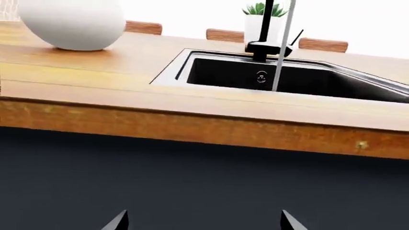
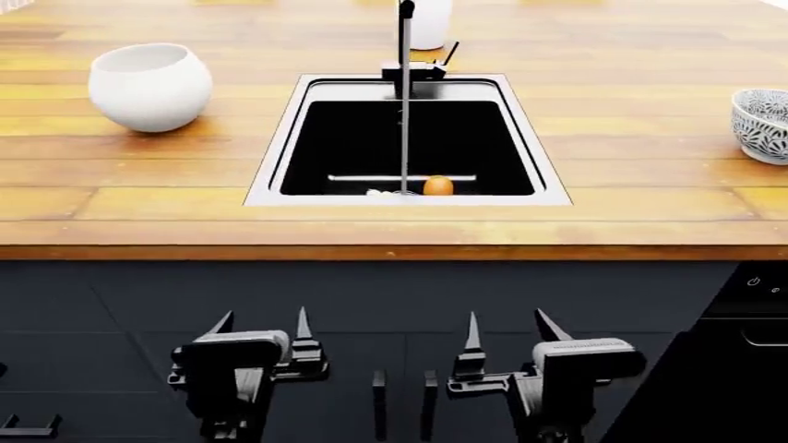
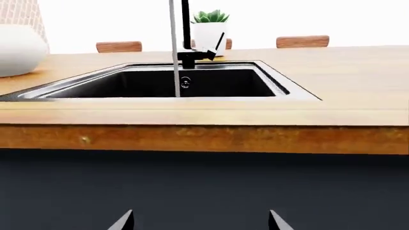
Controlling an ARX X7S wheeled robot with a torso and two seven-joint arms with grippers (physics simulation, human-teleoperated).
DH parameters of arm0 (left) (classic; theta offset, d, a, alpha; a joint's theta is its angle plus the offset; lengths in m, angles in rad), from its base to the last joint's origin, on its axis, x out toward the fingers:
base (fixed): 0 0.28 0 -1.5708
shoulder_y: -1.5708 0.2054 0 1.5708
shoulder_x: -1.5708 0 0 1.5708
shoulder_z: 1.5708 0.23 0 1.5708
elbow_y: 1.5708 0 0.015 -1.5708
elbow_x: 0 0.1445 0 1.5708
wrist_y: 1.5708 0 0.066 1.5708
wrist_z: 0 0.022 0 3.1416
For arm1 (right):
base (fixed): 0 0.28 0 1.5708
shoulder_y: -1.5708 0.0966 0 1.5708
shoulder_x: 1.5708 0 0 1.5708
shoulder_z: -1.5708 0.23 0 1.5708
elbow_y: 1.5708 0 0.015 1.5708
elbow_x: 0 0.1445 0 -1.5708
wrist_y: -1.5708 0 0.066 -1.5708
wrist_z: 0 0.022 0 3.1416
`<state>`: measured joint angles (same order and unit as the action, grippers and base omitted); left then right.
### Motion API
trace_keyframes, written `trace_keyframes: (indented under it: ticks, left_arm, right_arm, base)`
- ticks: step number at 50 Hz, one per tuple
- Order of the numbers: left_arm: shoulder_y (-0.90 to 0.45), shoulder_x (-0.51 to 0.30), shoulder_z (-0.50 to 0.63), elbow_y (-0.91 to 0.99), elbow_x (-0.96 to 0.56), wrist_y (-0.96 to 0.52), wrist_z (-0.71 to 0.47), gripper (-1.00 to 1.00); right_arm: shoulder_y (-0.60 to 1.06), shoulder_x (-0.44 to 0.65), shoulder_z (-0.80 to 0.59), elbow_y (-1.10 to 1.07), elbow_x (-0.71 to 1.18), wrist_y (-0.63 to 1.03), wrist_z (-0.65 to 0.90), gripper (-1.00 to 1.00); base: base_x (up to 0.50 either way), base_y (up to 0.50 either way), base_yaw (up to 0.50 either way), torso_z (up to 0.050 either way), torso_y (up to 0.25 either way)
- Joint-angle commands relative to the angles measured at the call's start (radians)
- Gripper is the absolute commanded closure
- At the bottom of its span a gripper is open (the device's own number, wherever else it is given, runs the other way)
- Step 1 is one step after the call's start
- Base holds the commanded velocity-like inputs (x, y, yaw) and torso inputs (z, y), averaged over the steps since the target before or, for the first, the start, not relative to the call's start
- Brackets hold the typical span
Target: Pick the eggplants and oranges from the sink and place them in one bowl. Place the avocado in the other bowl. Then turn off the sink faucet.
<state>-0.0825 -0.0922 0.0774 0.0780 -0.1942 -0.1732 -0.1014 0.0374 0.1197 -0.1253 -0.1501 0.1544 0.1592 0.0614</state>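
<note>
1. Left end effector (image 2: pixel 261 325), nearest the camera in the head view, held low in front of the dark cabinet front (image 2: pixel 394 295); fingers spread wide, holding nothing
2. Right end effector (image 2: pixel 510 325), level with the left and well apart from it; fingers likewise wide, holding nothing
3. Wooden surface (image 2: pixel 148 208), its front edge above both end effectors
4. Sink (image 2: pixel 548 189), set in the middle of the surface; one orange (image 2: pixel 437 186) lies on its floor near the front wall, just beside the spot where a thin stream of water (image 2: pixel 403 120) lands
5. Large plain white bowl (image 2: pixel 150 87), standing on the surface to the left of the sink, well apart from it
6. Smaller grey-patterned bowl (image 2: pixel 761 125), on the surface at the far right, partly cut by the frame edge
7. Black sink faucet (image 2: pixel 412 74), at the back rim of the sink, lever at its right side
8. White plant pot (image 3: pixel 210 34), behind the faucet; eggplants and avocado cannot be made out in any view
</note>
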Motion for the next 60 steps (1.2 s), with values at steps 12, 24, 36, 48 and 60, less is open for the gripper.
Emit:
trace_keyframes:
  ticks: [12, 24, 36, 48, 60]
  left_arm:
    - [-1.050, 0.083, -0.010, -0.657, -0.061, -0.294, -0.202, -1.00]
    - [-1.346, 0.091, 0.228, -1.377, -0.223, 0.068, -0.195, -1.00]
    - [-1.354, 0.077, 0.236, -1.381, -0.251, 0.064, -0.189, -1.00]
    - [-1.351, 0.076, 0.224, -1.377, -0.243, 0.057, -0.185, -1.00]
    - [-1.347, 0.072, 0.225, -1.365, -0.244, 0.048, -0.178, -1.00]
  right_arm:
    - [0.965, 0.064, -0.006, 0.388, 0.076, 0.551, -0.054, -1.00]
    - [1.228, 0.007, -0.053, 1.002, 0.019, 0.266, -0.111, -1.00]
    - [1.204, 0.016, -0.063, 0.957, 0.028, 0.302, -0.119, -1.00]
    - [1.190, 0.021, -0.065, 0.954, 0.034, 0.304, -0.113, -1.00]
    - [1.171, 0.034, -0.059, 0.910, 0.050, 0.336, -0.112, -1.00]
  base:
    - [0.00, 0.00, 0.00, 0.000, 0.000]
    - [0.14, 0.00, 0.00, 0.000, 0.000]
    - [0.50, 0.00, 0.00, 0.000, 0.000]
    - [0.50, 0.00, 0.00, 0.000, 0.000]
    - [0.50, 0.00, 0.00, 0.000, 0.000]
